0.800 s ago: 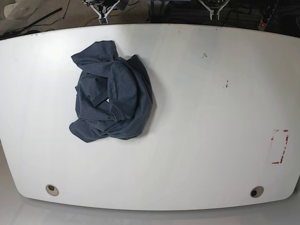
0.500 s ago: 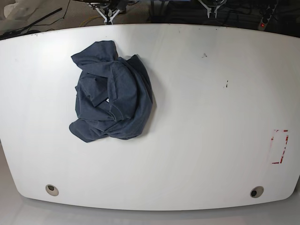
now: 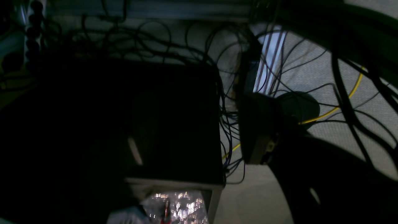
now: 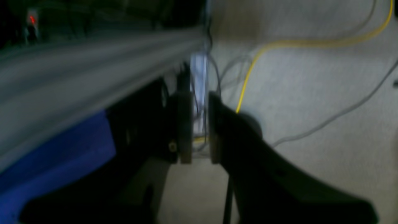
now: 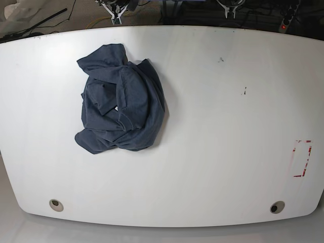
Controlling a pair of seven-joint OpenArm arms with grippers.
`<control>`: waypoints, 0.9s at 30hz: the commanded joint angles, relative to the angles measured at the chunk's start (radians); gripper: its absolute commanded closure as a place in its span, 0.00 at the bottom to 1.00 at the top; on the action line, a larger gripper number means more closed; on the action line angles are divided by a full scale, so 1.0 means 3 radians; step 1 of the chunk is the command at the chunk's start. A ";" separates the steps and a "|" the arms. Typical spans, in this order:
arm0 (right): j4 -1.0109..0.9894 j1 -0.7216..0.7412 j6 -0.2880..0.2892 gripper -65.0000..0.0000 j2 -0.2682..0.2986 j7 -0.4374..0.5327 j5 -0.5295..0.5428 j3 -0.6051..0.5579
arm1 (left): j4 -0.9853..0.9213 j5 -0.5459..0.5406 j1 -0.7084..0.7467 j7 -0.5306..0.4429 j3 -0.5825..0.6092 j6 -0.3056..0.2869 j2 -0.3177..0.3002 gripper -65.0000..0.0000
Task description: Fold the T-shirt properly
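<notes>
Right pincer (image 4: 196, 130) narrowly parted, empty, left pincer (image 5: 229, 11) state unclear, crumpled slate-blue T-shirt (image 5: 120, 101) heaped on white table (image 5: 228, 126)

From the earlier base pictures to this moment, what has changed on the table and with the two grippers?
Both grippers have stayed at the far top edge of the base view: the right gripper and the left gripper still show only their tips there. Neither took hold of anything. The T-shirt stayed crumpled in the same place on the white table, untouched.
</notes>
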 commanded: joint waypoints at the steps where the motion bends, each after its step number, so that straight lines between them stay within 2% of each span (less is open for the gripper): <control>1: 0.0221 -0.0200 0.0019 0.89 0.0030 0.0024 0.0010 0.0007 | 0.0281 0.0000 0.0138 -0.0021 -0.0005 0.0005 -0.0007 0.43; 8: 0.0861 -0.0629 0.0019 0.89 -0.0072 -0.0032 0.0015 0.0007 | 0.0864 0.0000 0.0552 -0.0016 -0.0005 0.0005 -0.0017 0.43; 19: 0.1930 -0.1438 0.0050 0.89 -0.0205 -0.0032 0.0020 0.0013 | 0.2347 0.0000 0.1595 -0.0016 -0.0010 0.0005 -0.0083 0.43; 23: 0.2421 -0.1775 0.0086 0.89 -0.0287 -0.0032 0.0189 -0.0003 | 0.2843 0.0000 0.1959 -0.0016 -0.0010 0.0005 -0.0119 0.43; 27: 0.2978 -0.2123 0.0255 0.89 -0.0297 -0.0093 0.0450 -0.0003 | 0.3304 0.0000 0.2276 -0.0016 -0.0015 0.0005 -0.0124 0.43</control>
